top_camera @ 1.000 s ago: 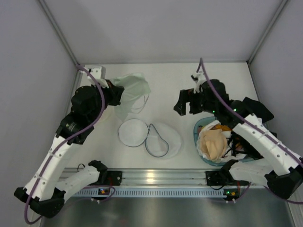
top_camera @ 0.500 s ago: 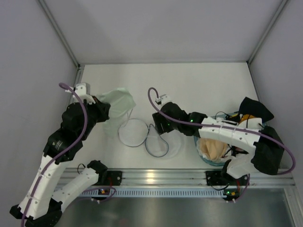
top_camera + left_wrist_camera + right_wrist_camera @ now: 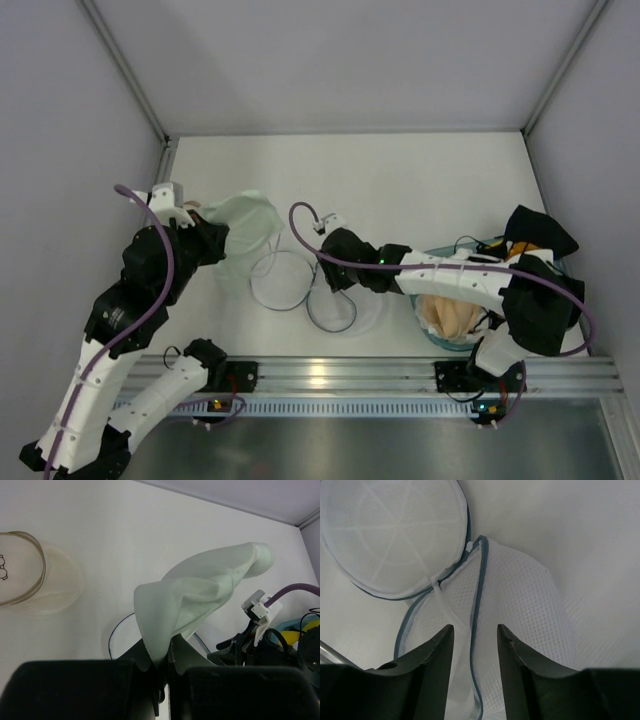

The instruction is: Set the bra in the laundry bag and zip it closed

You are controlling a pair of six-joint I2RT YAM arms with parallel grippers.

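Note:
The bra (image 3: 247,232), pale green, hangs from my left gripper (image 3: 222,246), which is shut on its edge just left of the laundry bag. In the left wrist view the bra (image 3: 200,590) rises from the closed left gripper (image 3: 167,652). The laundry bag (image 3: 352,297) lies unzipped on the table, white mesh with its round lid (image 3: 280,281) flipped open to the left. My right gripper (image 3: 324,272) hovers low over the bag. Seen from the right wrist, the right gripper (image 3: 475,632) has its jaws apart, straddling the bag's blue-grey zipper edge (image 3: 479,580) without pinching it.
A blue basket (image 3: 424,266) with a beige garment (image 3: 452,308) stands at the right, under my right arm. Black cloth (image 3: 537,231) lies on its far side. A round translucent mesh piece (image 3: 35,575) lies at the left of the left wrist view.
My right arm moved left and down from over the bare table beyond the bag to the laundry bag and its jaws narrowed. My left arm drew the bra a little left and toward the near edge.

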